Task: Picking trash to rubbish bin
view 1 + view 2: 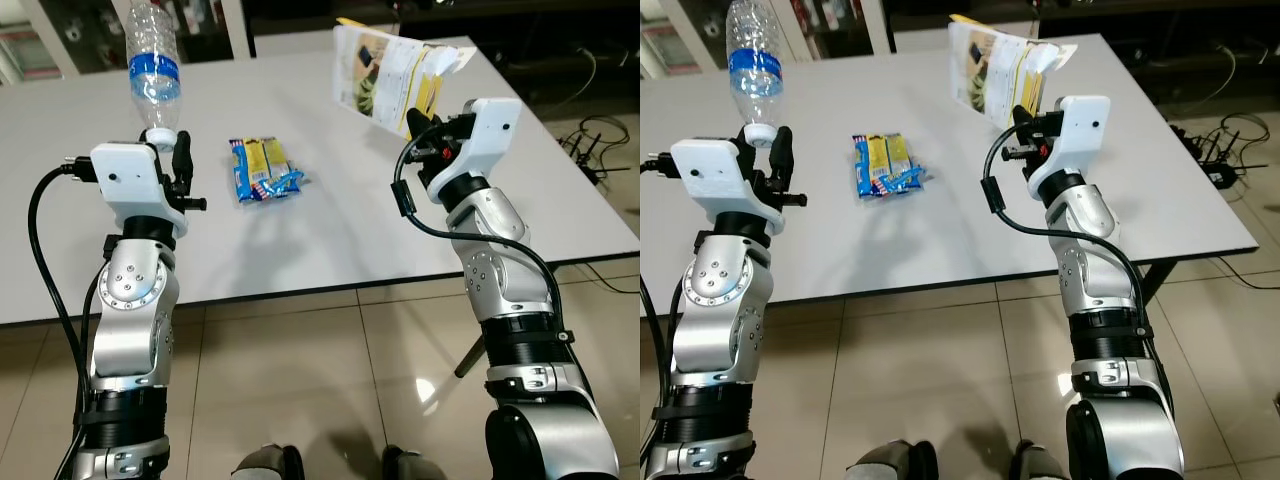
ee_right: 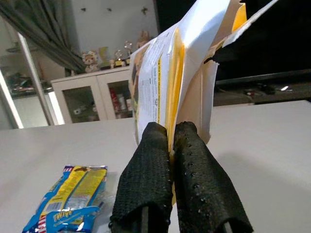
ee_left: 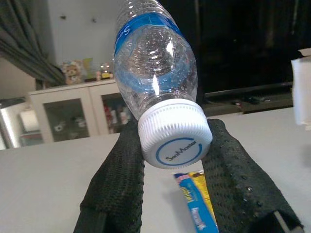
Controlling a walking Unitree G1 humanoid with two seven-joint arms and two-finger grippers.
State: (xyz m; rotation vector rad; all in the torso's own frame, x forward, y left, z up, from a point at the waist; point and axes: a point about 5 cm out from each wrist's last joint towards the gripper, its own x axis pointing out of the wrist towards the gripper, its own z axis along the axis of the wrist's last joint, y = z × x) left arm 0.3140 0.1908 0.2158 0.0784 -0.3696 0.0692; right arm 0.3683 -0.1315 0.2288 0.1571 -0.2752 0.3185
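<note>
Plastic bottle top cropped | paper packet clamped, base hidden

The left gripper was clamped on the neck of a clear plastic bottle with a blue label, its two black fingers pressed to either side of the white cap. Below the cap lay a blue and yellow wrapper on the white table. A white glass-fronted cabinet stood behind.
</note>
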